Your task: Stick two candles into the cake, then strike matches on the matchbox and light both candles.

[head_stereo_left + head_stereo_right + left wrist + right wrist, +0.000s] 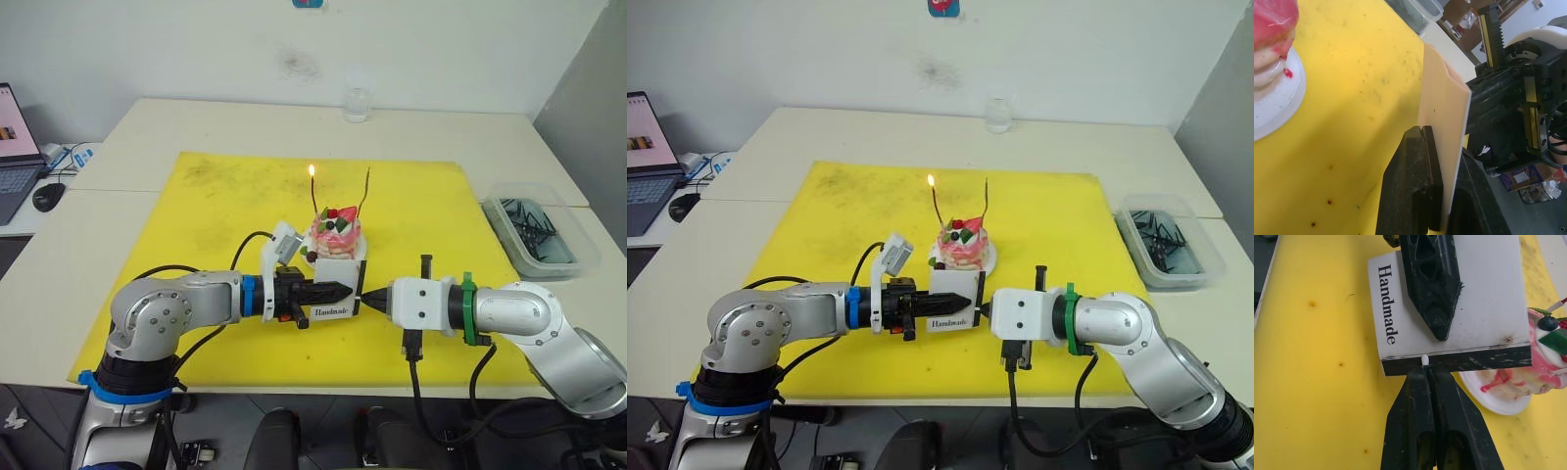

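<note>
Yellow mat [216, 211], pink-and-white cake [336, 238] with red strawberry, white matchbox [1459, 298] printed black "Handmade", black striking strip, white-tipped match [1424, 360]

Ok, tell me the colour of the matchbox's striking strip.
Black, along the edge of the white matchbox; striking strip shows best in the right wrist view.

My left gripper [338, 291] clamps the flat white "Handmade" matchbox [333, 303]; my right gripper [369, 295] meets its far edge, the pink layered cake [336, 238] just beyond.
</note>
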Robot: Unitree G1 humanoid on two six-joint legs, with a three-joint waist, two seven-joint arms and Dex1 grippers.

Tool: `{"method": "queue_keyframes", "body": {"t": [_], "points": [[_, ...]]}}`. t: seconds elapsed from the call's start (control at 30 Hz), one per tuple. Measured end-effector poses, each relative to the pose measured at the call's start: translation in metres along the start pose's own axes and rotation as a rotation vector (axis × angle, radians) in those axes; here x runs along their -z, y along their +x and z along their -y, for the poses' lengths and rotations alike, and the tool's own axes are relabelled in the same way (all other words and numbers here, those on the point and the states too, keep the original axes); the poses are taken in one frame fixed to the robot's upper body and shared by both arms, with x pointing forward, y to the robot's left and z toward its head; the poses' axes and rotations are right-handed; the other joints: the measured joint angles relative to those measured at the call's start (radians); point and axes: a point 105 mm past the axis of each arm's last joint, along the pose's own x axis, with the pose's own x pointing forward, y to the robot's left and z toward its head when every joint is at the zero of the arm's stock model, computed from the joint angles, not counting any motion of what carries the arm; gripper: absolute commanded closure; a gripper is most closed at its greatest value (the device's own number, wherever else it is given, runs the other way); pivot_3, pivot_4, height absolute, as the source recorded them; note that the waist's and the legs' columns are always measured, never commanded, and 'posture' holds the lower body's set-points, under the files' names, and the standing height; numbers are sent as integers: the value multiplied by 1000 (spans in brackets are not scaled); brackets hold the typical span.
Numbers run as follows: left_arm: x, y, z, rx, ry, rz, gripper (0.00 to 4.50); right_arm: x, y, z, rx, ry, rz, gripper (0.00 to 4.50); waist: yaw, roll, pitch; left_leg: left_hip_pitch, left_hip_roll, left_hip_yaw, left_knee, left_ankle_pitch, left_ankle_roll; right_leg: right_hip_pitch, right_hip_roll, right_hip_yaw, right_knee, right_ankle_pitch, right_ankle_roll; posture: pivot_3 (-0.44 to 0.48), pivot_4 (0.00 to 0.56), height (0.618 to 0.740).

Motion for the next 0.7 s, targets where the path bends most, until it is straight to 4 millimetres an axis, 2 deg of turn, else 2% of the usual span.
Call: {"method": "queue_keyframes", "body": {"t": [0.17,0.7], "points": [[2,-1,-1,0,-7,-3,4500,3,-8,7,28,-4,-20,4466,0,0,0,0,0,0,0,0,0,0,0,0,0,0,0,0,150,740],[3,0,0,-11,17,-12,4500,2,-5,6,34,-2,-13,4466,0,0,0,0,0,0,0,0,0,0,0,0,0,0,0,0,150,740]]}}
